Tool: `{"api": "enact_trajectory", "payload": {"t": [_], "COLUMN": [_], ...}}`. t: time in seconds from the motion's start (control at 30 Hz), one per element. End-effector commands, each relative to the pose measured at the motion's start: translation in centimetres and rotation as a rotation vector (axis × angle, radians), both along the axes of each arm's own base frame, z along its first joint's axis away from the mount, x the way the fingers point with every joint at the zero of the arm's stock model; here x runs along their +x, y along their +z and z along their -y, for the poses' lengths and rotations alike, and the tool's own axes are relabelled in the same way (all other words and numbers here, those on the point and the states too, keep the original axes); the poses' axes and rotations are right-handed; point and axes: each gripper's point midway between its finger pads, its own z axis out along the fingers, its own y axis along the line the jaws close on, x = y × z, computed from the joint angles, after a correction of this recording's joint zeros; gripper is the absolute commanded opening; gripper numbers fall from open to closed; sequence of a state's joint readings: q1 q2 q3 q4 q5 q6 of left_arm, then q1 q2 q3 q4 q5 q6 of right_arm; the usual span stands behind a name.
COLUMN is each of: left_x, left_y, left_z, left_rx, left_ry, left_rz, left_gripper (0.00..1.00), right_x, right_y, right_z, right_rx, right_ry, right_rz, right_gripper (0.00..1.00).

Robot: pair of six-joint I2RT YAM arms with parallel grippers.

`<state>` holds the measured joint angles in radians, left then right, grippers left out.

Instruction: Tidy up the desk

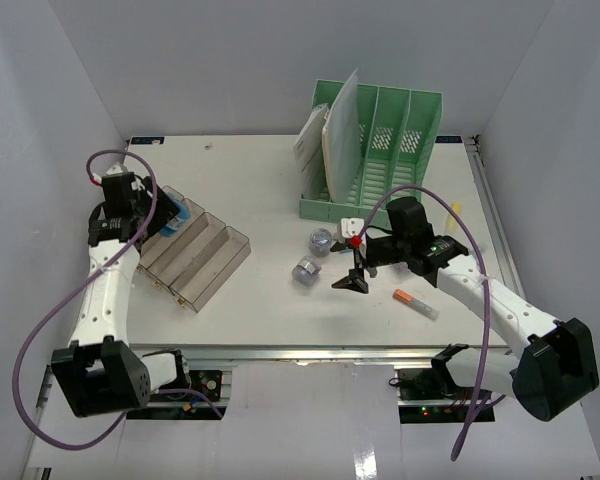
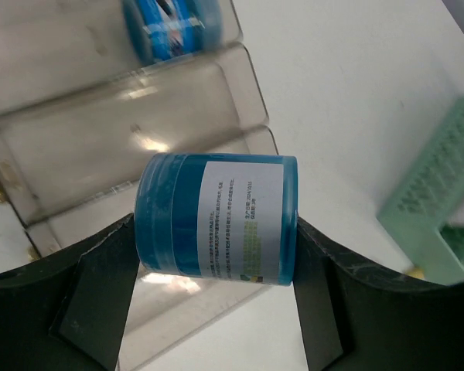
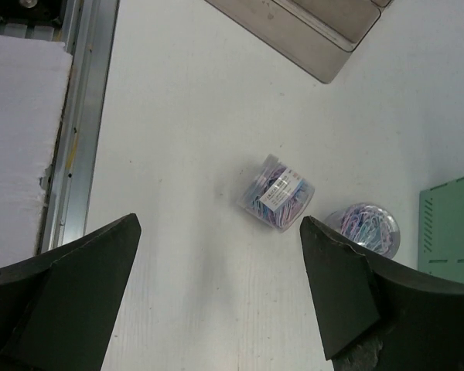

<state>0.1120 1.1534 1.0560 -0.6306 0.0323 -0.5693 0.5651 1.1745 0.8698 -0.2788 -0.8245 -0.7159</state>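
left gripper [image 2: 215, 263] clamping blue jar [image 2: 216, 212], right gripper [image 3: 218, 232] spread wide — above desk [image 3: 178, 100]

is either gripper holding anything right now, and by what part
The left gripper holds a blue labelled jar lying sideways, fingers pressing its two flat ends. The right gripper is open and empty.

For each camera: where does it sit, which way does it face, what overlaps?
Top external: above and behind the arms, looking down on the desk; both show whole.
Left wrist: on the left arm, facing the clear tray; left gripper clamps a blue jar.
Right wrist: on the right arm, facing down at two paper-clip tubs; right gripper open.
Shared: every view shows the tray.
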Motion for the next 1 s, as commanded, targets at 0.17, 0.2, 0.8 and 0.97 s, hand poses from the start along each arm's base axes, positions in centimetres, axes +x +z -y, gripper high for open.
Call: {"api": "enact_trajectory", "payload": {"t": [0.17,0.2,0.8,0.97], "left_x": [4.8,5.1,8.7,8.9], "left_y": [0.9,0.7,-4.3,-5.9], "left_z": [-10.6,-11.1,-15.7,-15.4], "left_rx": [0.242,0.246,0.261,0.239], "left_ry": [0.312,0.325,0.356,0.336], "left_rz": [-0.035,-0.043,-0.177,-0.203], "left_gripper": [0.00,0.00,0.00,0.05], "right_x": [-1.5,-1.6,-0.8,-0.4], "right_y": [1.9,1.8,0.8,0.6], "right_z": [0.7,0.7,1.0,1.2], "right_rx": [0.100,0.100,0.074,0.071], "right_ry": [0.055,0.058,0.030,0.017], "right_rz": [0.002,0.000,-0.007,-0.009], "right_gripper": [0.90,0.90,0.90,0.90]}}
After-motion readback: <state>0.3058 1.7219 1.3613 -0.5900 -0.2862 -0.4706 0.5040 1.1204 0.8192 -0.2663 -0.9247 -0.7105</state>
